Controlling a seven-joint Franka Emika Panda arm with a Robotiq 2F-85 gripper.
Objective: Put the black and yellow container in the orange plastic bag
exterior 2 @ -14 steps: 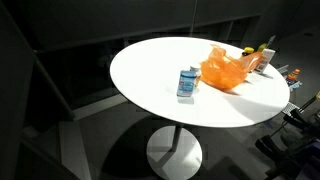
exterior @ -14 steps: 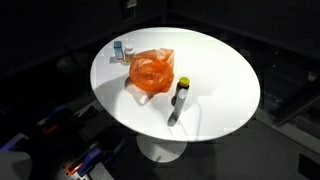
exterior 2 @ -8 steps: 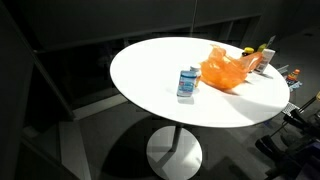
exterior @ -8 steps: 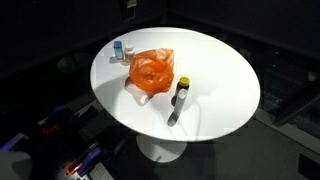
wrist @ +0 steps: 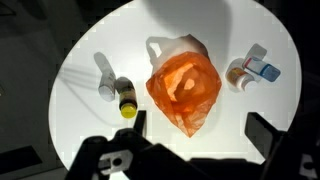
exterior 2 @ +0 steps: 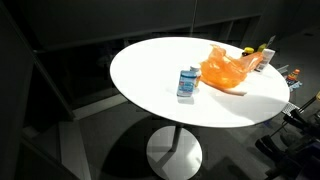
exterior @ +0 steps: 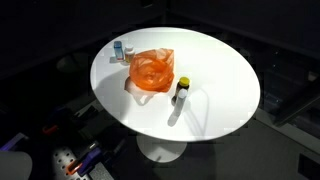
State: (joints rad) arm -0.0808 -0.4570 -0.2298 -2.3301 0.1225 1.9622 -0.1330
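The black container with a yellow cap [exterior: 182,90] stands on the round white table [exterior: 230,105], right beside the orange plastic bag [exterior: 151,71]. In an exterior view the bag [exterior 2: 228,70] lies at the far side of the table with the container [exterior 2: 264,49] behind it. In the wrist view the container [wrist: 125,98] is left of the bag [wrist: 184,90]. My gripper [wrist: 200,135] is open and empty, high above the table, its dark fingers framing the bag's lower tip. The arm does not show in either exterior view.
A small blue and white box [exterior 2: 187,82] stands near the bag, with a small bottle beside it [wrist: 250,70]. The table edge drops off to a dark floor all round. Cluttered equipment lies low by the table [exterior: 75,160].
Nothing on the table has moved. A pale shape still shows among the clutter at the lower left of an exterior view.
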